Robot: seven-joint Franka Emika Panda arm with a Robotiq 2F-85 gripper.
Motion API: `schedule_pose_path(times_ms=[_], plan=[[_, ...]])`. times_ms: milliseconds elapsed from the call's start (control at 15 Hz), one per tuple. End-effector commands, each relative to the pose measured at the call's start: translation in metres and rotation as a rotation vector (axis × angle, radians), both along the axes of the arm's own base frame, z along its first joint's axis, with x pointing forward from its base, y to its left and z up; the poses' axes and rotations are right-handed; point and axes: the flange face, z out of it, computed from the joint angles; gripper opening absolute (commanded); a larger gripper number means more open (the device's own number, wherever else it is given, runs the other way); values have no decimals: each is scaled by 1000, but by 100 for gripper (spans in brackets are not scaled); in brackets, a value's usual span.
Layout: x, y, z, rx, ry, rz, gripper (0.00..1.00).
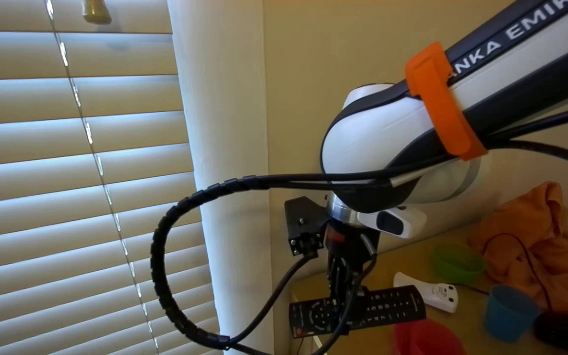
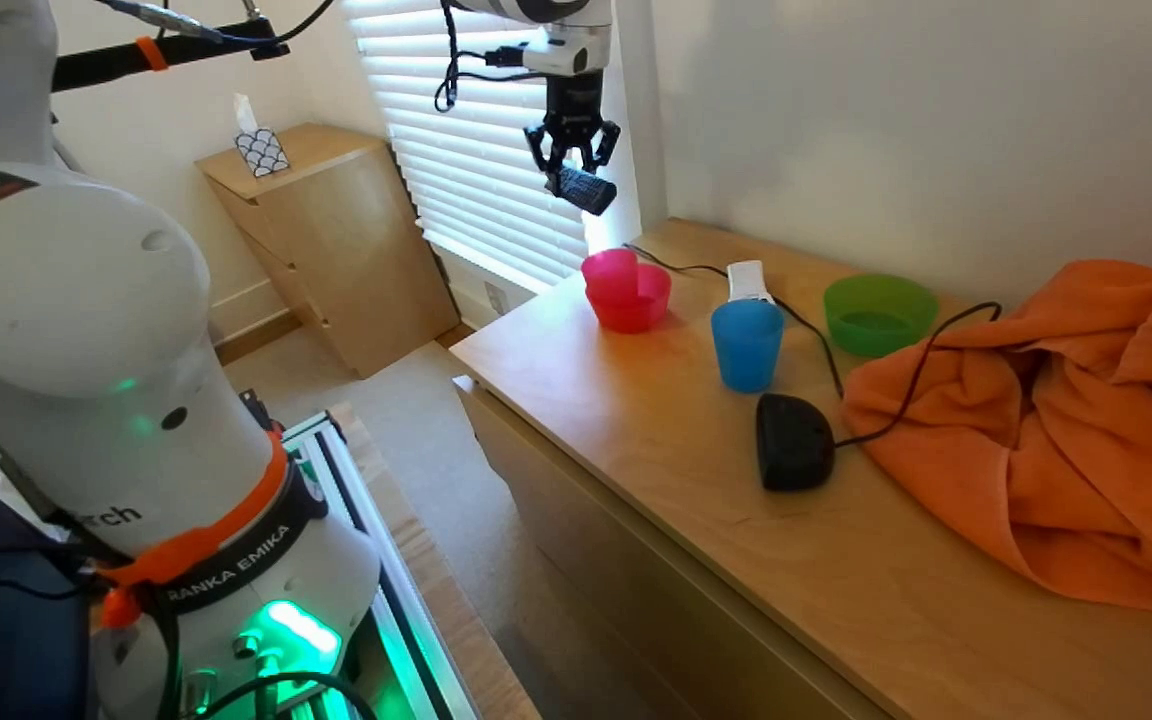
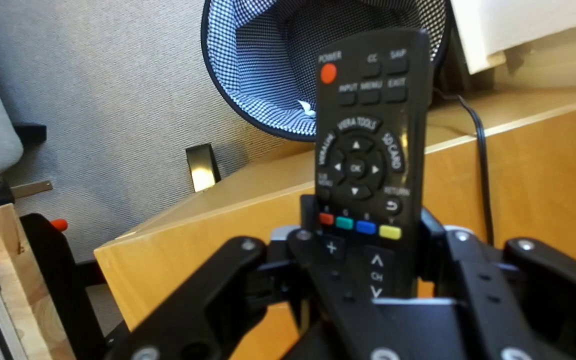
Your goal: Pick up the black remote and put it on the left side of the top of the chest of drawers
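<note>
The black remote point(image 3: 368, 150) is held in my gripper point(image 3: 370, 235), a finger on each long side, buttons facing the wrist camera. In an exterior view the remote point(image 1: 392, 305) lies across the gripper point(image 1: 345, 308), tilted slightly. In an exterior view the remote point(image 2: 591, 190) hangs below the gripper point(image 2: 574, 165) in the air, near the window end of the chest of drawers point(image 2: 576, 400). The chest's tan top also shows in the wrist view point(image 3: 218, 220) below the remote, and in an exterior view point(image 1: 377, 271). The remote's lower end is partly hidden by the gripper.
On the chest stand a red bowl and cup point(image 2: 636, 310), a blue cup point(image 2: 748, 345), a white controller point(image 2: 747, 280), a green bowl point(image 2: 876, 318), a black device point(image 2: 794, 443) with a cable, and an orange towel point(image 2: 1036, 430). A checked basket point(image 3: 268, 75) stands beyond the edge.
</note>
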Motion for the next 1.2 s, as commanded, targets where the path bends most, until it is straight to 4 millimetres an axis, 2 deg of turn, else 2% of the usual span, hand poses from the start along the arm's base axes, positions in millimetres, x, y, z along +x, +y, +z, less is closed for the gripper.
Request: schedule_pose_path(times_ms=[0,200,467,733,1000,1133], plan=[[-7,-1,-4,-27,18,71,18],[-29,15,-16,-95,52,249,18],[-55,39,-11,-231,100,428,18],[-80,36,-14,-363,160,608,18],[-72,27,-8,-466,183,801,18],[-55,19,-5,-480,197,897,18]])
